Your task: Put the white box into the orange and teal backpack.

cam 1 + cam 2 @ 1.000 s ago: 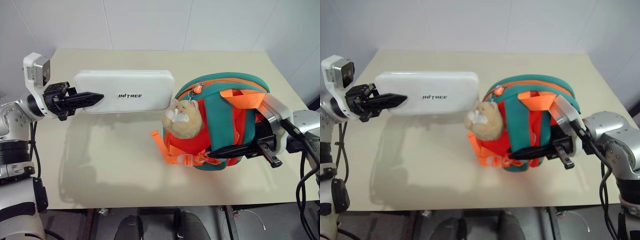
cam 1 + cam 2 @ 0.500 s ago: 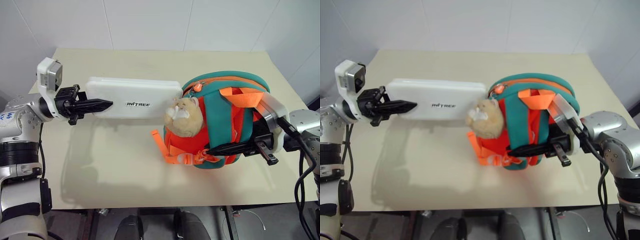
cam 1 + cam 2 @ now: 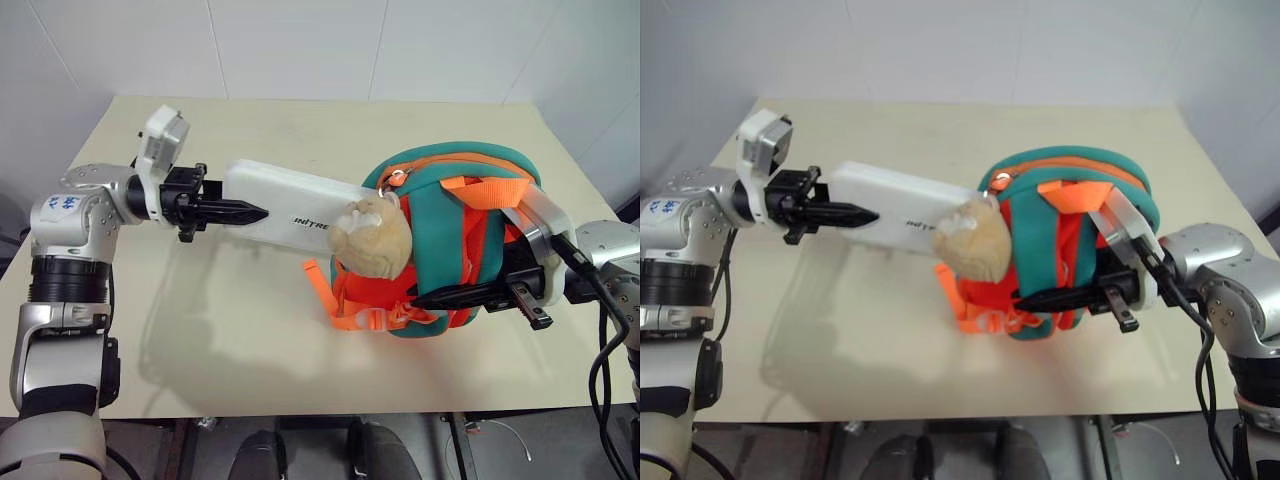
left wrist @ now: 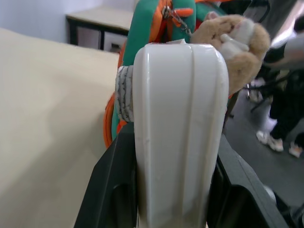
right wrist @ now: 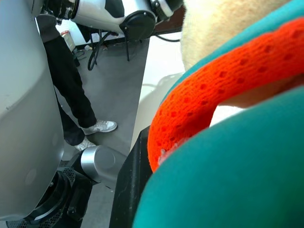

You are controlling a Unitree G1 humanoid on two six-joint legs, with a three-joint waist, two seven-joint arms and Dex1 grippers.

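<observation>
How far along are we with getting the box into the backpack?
Done: the left gripper is clamped on the white box, held off the table, and the right gripper grips the backpack upright. In hand: the box's far end is at the backpack's top opening, behind the plush charm. Left: most of the box is outside; it needs pushing in and releasing.

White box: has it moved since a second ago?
Yes. The white box, held by the left gripper, has moved right toward the orange and teal backpack; its far end is now behind the plush charm.
</observation>
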